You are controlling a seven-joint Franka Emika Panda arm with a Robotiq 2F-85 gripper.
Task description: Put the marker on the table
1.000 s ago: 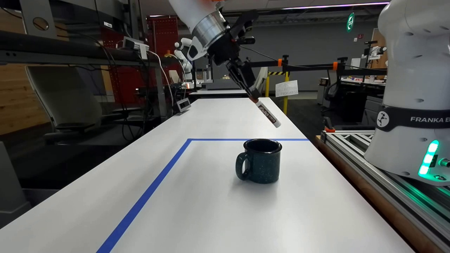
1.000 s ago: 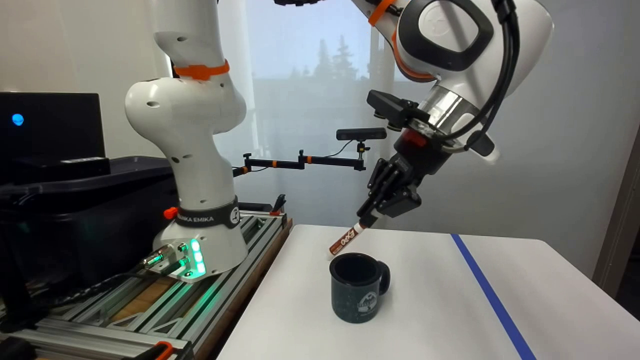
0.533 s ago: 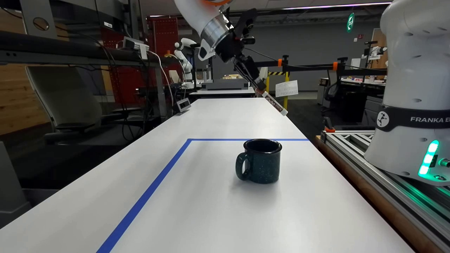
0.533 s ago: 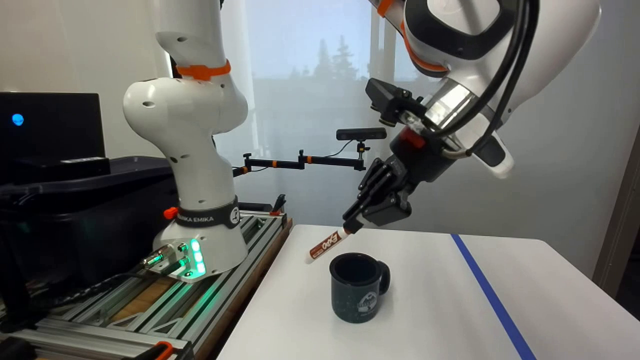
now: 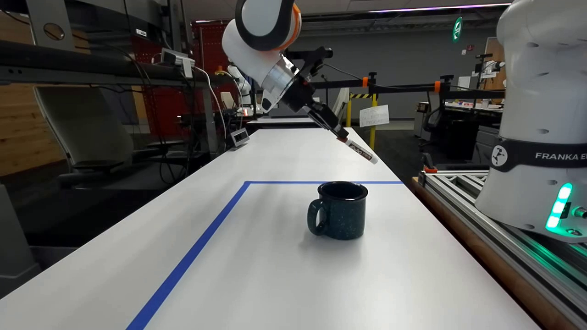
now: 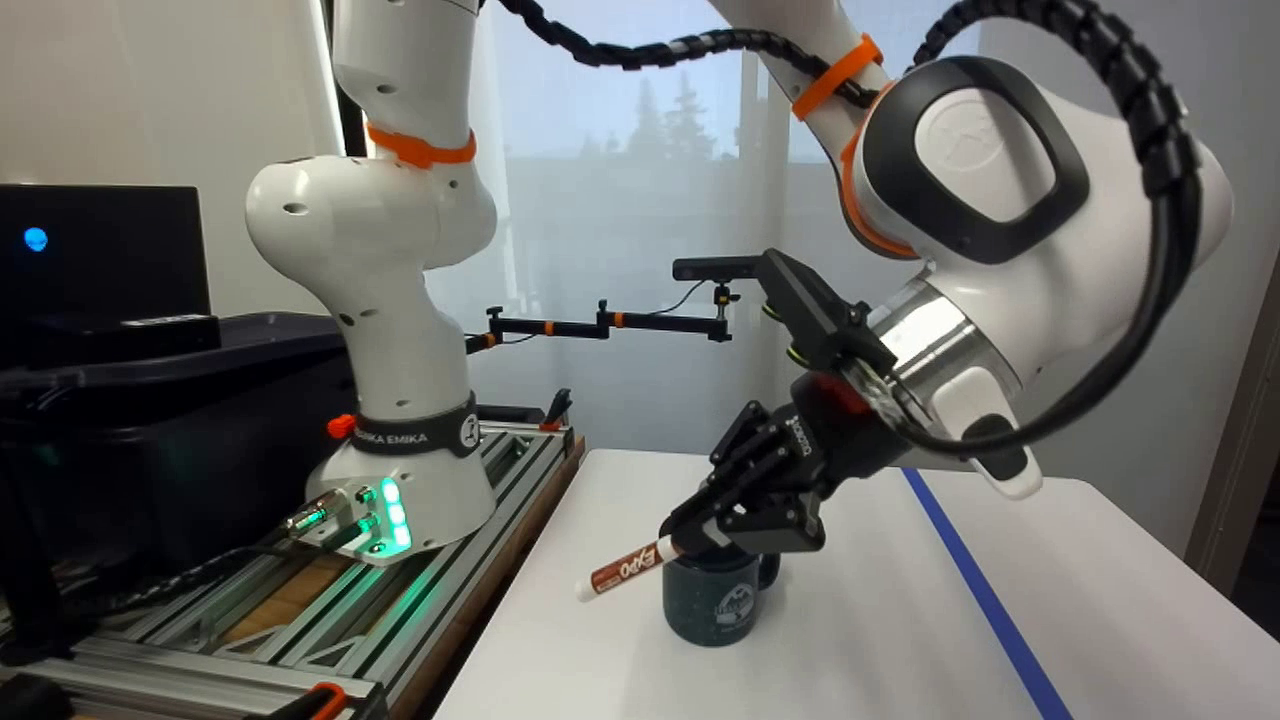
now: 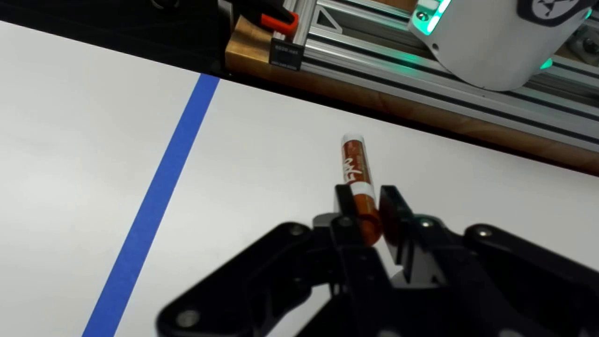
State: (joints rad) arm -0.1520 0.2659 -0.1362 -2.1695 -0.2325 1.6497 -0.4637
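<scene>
The reddish-brown and white marker [image 5: 362, 152] is held by its cap end in my gripper [image 5: 340, 134]. It also shows in an exterior view [image 6: 628, 568] and in the wrist view [image 7: 356, 164]. My gripper [image 7: 365, 194] is shut on the marker, whose free white end points outward and tilts downward. The marker is above the white table [image 5: 275, 275] and seems apart from it. The table with its blue tape fills much of the wrist view [image 7: 262, 140]. In an exterior view my gripper [image 6: 695, 530] covers the rim of the mug.
A dark blue-grey mug [image 5: 341, 213] stands upright on the table inside the blue tape line [image 5: 206, 233]; it also shows in an exterior view [image 6: 712, 600]. The robot base [image 6: 420, 500] stands on a metal rail frame [image 6: 500, 540] along one table edge.
In an exterior view my gripper and marker have moved down and to the left, now overlapping the mug's rim. The marker lies flatter than before. The mug has not moved.
</scene>
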